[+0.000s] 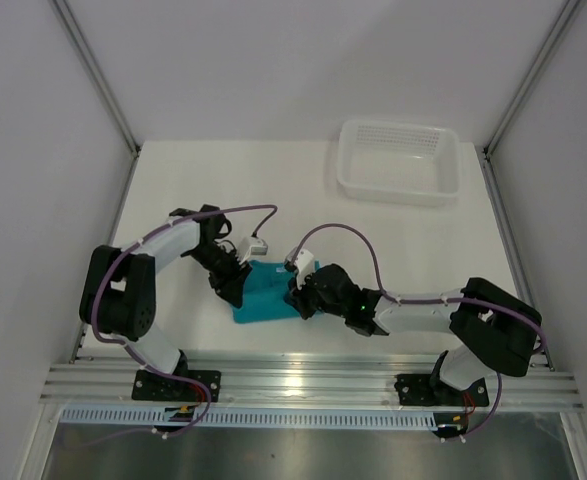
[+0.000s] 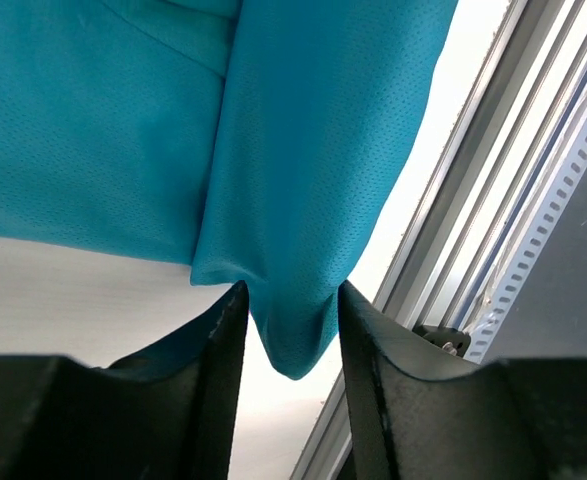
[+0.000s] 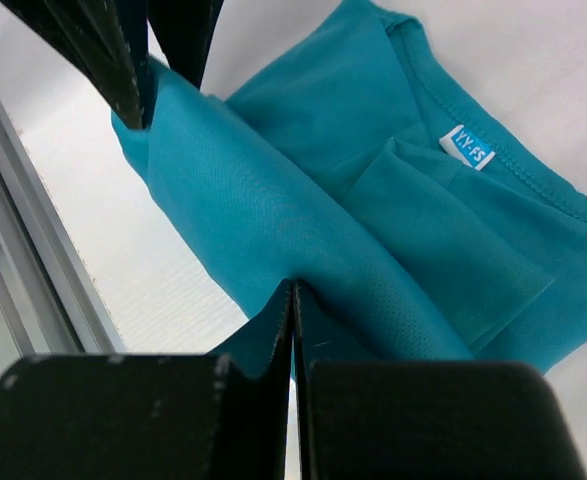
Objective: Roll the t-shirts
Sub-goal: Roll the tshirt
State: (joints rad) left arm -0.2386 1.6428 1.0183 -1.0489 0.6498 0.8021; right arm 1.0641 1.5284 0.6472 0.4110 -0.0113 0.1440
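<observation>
The teal t-shirt lies folded small on the table between my two grippers. In the left wrist view a hanging fold of the t-shirt sits between the fingers of my left gripper. Those jaws stand apart and the fold's tip dangles free. My left gripper is at the shirt's left edge. My right gripper is shut on a fold of the t-shirt, lifting that edge off the table. The white neck label faces up. My right gripper is near the shirt's middle.
A white plastic basket stands at the back right of the table. The aluminium rail runs along the near edge, close in front of the shirt, and shows as the rail in the left wrist view. Grey walls close in both sides.
</observation>
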